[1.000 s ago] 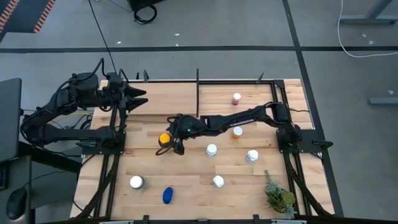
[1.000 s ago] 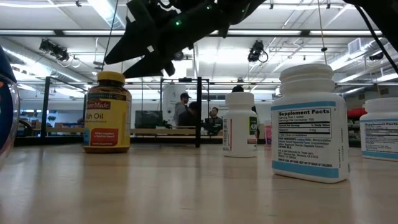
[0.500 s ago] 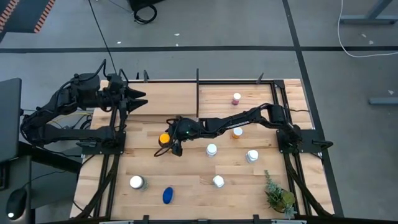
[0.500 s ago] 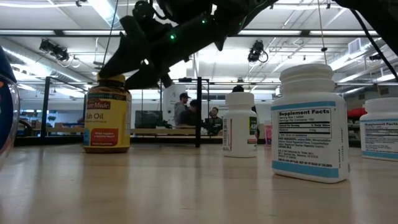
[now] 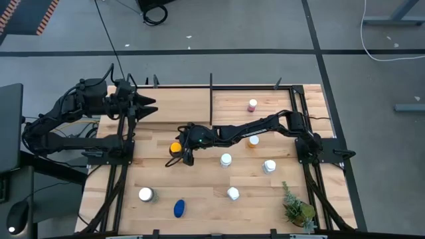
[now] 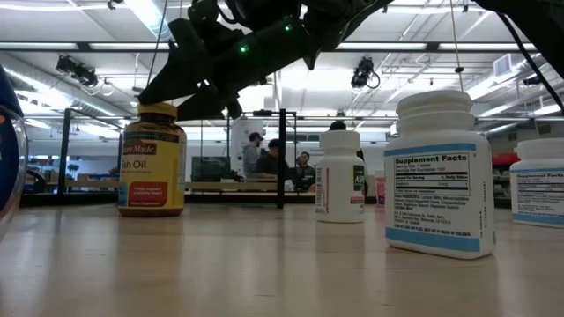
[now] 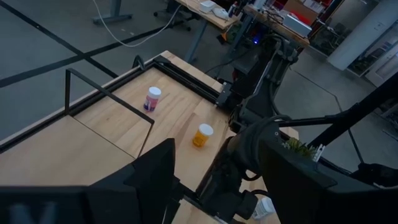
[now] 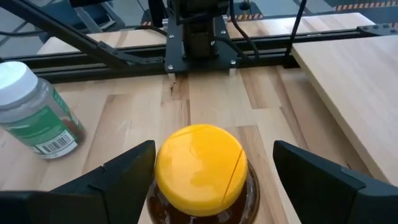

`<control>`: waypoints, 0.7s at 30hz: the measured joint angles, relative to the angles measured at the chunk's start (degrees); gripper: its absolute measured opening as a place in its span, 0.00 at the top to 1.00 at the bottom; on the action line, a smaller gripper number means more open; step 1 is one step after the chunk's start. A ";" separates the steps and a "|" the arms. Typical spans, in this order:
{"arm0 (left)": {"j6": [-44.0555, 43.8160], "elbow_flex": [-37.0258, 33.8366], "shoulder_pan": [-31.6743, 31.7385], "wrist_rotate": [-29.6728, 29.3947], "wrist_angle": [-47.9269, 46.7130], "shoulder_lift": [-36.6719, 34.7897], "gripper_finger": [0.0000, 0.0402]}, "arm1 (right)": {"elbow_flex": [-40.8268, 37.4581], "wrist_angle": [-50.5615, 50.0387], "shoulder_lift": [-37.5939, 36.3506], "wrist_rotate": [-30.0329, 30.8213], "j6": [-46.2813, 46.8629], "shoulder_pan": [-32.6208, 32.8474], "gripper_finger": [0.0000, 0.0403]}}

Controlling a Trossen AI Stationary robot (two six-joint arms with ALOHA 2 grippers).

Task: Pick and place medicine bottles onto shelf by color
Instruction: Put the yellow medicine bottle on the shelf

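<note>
The amber, yellow-capped bottle (image 5: 175,148) stands upright on its base left of the table's middle; it also shows in the low view (image 6: 152,160). My right gripper (image 8: 214,148) is open just above it, one finger on each side of the yellow cap (image 8: 200,167) with a gap on both sides. My left gripper (image 5: 153,105) is open and empty over the shelf's (image 5: 179,99) left bay. A white-capped pink bottle (image 5: 252,105) stands in the right bay, beyond the black divider (image 5: 211,93). A white-capped orange bottle (image 5: 253,141) stands under my right arm.
White bottles stand at the middle (image 5: 226,159), right (image 5: 269,166) and near side (image 5: 233,193). A white-capped, green-labelled bottle (image 5: 146,194) and a blue one (image 5: 178,208) are near the front left. A small green plant (image 5: 299,210) is at the front right corner.
My right gripper has come down toward the amber bottle, staying open; its fingers now stand level with the yellow cap. The bottle has not moved.
</note>
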 joint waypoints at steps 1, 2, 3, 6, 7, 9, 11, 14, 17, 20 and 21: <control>0.02 0.00 -0.02 0.00 -0.01 0.00 0.41 | 0.02 0.04 0.20 -0.02 -0.19 -0.02 0.17; 0.02 0.00 -0.02 0.00 -0.03 0.00 0.41 | 0.00 -0.62 0.32 -0.27 -0.19 -0.02 0.17; 0.02 0.00 -0.01 0.00 -0.07 0.00 0.41 | 0.00 -0.68 0.74 -0.49 -0.21 0.10 0.17; -0.01 0.00 -0.02 0.00 -0.31 0.00 0.41 | -0.02 -0.35 1.54 -0.49 0.15 0.69 0.17; -0.02 0.00 0.00 -0.01 -0.41 0.00 0.42 | -0.02 -0.41 1.54 -0.25 0.12 0.86 0.17; -0.12 0.00 -0.02 0.00 -0.39 0.00 0.42 | -0.02 -0.21 1.52 1.27 0.17 1.14 0.17; -0.29 0.00 -0.02 0.00 -0.45 0.00 0.42 | -0.02 -0.06 1.52 1.99 0.19 1.14 0.18; -0.35 0.00 -0.02 0.00 -0.51 0.00 0.42 | 0.00 0.41 1.52 1.92 0.22 1.09 0.20; -0.42 0.00 -0.02 0.00 -0.65 0.00 0.42 | -0.02 0.41 1.52 1.84 1.19 1.09 0.23; -0.44 0.00 -0.02 0.00 -0.71 0.00 0.43 | -0.02 0.71 1.52 1.73 2.64 1.14 0.28; -0.44 0.00 -0.02 0.00 -0.71 0.00 0.43 | 0.00 0.79 1.52 1.70 3.16 1.12 0.31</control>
